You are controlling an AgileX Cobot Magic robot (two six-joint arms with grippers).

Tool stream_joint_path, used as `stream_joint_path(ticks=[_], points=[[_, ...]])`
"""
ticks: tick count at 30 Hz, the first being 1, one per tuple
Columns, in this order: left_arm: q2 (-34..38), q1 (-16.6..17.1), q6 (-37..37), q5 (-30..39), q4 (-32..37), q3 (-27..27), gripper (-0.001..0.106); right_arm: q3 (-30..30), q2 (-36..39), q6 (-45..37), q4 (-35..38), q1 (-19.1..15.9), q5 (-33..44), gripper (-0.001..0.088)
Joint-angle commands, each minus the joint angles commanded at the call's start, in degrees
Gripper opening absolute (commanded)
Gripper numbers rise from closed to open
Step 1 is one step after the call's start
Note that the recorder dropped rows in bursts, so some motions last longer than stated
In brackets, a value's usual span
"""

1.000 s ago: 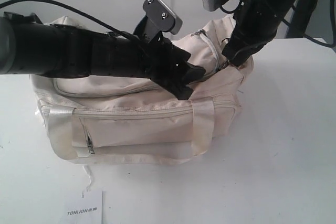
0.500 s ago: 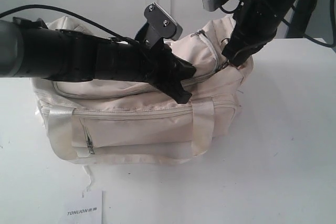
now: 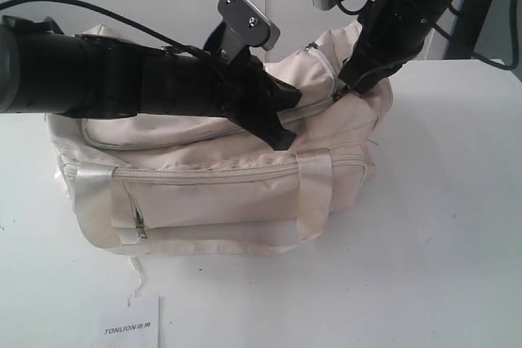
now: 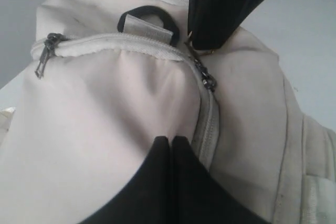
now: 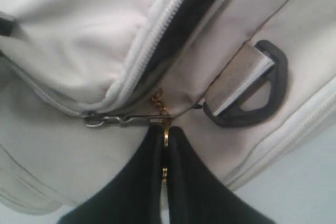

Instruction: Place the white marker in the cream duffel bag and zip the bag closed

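The cream duffel bag lies on the white table. Its curved top zipper gapes near the right end and shows dark lining. My right gripper is shut on the brass zipper pull, next to the black end ring; it sits at the bag's right end. My left gripper is shut on nothing, at the bag's top fabric beside the zipper, near the middle of the bag. The white marker is out of view.
A white "TONLION" paper card lies at the table's front edge, left of centre. The table spreads out to the right of the bag. A second silver zipper pull hangs on the bag's top panel.
My left gripper has stayed in place at the bag's top. My right gripper has shifted slightly left.
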Motion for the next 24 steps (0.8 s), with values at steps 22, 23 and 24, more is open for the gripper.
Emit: stream_joint_path(ticks=[22, 23, 24], points=[[-0.2, 0.0, 0.0, 1.1, 0.0, 0.0, 0.0, 0.0, -0.4, -2.3, -0.5, 0.0, -12.6, 0.0], [-0.2, 0.0, 0.0, 1.1, 0.0, 0.0, 0.0, 0.0, -0.4, -2.8, -0.5, 0.0, -13.0, 0.0], [-0.2, 0.0, 0.0, 1.1, 0.0, 0.0, 0.0, 0.0, -0.4, -3.2, -0.5, 0.0, -13.5, 0.0]])
